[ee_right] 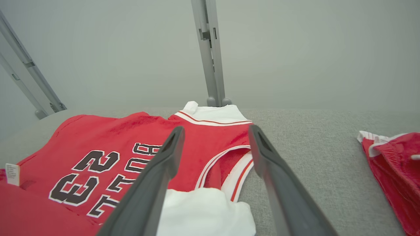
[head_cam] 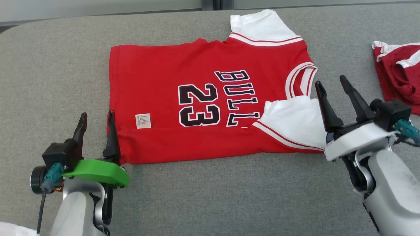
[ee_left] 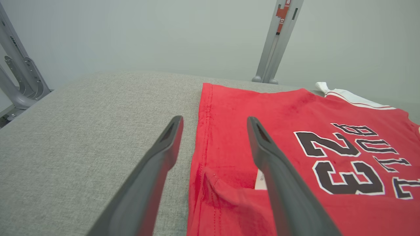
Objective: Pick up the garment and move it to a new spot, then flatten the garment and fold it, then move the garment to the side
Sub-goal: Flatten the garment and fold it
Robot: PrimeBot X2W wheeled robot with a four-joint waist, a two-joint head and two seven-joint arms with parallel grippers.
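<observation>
The red fabric jersey with white sleeves (head_cam: 157,82) lies flat on the grey fabric tabletop (head_cam: 49,65). The left gripper (head_cam: 96,114) at its 7 o'clock corner and the right gripper (head_cam: 329,80) at 4 o'clock, by the tucked sleeve (head_cam: 295,118), both gape empty. A shallow pinch could lift one layer only, skewing the fold.

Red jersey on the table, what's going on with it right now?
The red number 23 jersey lies spread on the grey table, its near white sleeve folded in over the body. The left gripper is open, straddling the hem's near corner. The right gripper is open beside the folded sleeve. Neither grips cloth. Another red garment lies off to the right.
</observation>
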